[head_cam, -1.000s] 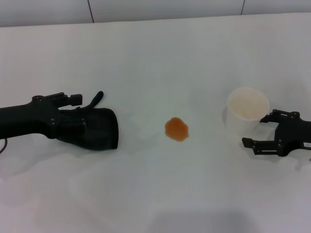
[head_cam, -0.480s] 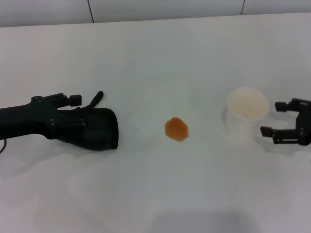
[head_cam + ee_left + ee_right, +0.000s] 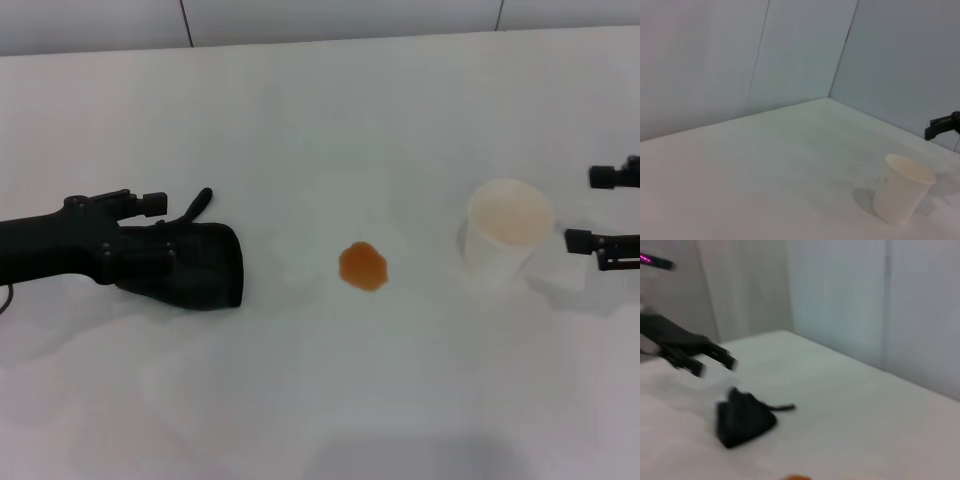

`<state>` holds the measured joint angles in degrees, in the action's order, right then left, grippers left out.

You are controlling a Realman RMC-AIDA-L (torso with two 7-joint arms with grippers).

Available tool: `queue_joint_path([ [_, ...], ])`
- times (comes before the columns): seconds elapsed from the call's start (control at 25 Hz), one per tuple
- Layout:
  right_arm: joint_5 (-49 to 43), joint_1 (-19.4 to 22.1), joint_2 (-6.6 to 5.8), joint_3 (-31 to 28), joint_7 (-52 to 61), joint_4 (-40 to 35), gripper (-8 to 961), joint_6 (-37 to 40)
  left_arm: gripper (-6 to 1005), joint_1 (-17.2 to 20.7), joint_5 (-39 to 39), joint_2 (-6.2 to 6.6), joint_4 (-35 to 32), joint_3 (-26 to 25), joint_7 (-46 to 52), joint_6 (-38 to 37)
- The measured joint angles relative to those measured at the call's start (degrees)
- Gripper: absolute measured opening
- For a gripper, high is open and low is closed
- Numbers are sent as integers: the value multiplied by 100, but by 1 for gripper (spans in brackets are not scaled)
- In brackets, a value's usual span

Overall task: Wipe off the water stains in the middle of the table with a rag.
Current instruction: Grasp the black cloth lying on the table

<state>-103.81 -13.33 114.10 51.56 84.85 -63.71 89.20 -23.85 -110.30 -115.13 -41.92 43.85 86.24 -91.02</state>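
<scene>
Rag not yet lifted from the table (image 3: 330, 100)

The rag (image 3: 195, 265) is lain left of the water stains (image 3: 362, 266), overlapped by the left gripper (image 3: 165, 212), fingers open; right gripper (image 3: 605, 210) fingers are held apart. A grasp is judged next.

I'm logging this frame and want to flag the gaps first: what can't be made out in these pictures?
- Left gripper: head view; its fingers are open above the black rag, black on black, so their outline is unclear.
- Right gripper: head view; cut off by the edge, only fingertips show.
- Water stains: right wrist view; only a sliver at the edge.
- Paper cup: contents unclear.
</scene>
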Motion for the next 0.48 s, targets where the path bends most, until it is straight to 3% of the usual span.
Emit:
queue_joint_path([
  [0.12,-15,-288,42,-33,12,-411,869,715,879,-22,3,0,-21,2,8,3],
  [0.48,-409,-771,96,575,141,-641,870,371,878,-34,-38,-13,-452,46,634,-352],
])
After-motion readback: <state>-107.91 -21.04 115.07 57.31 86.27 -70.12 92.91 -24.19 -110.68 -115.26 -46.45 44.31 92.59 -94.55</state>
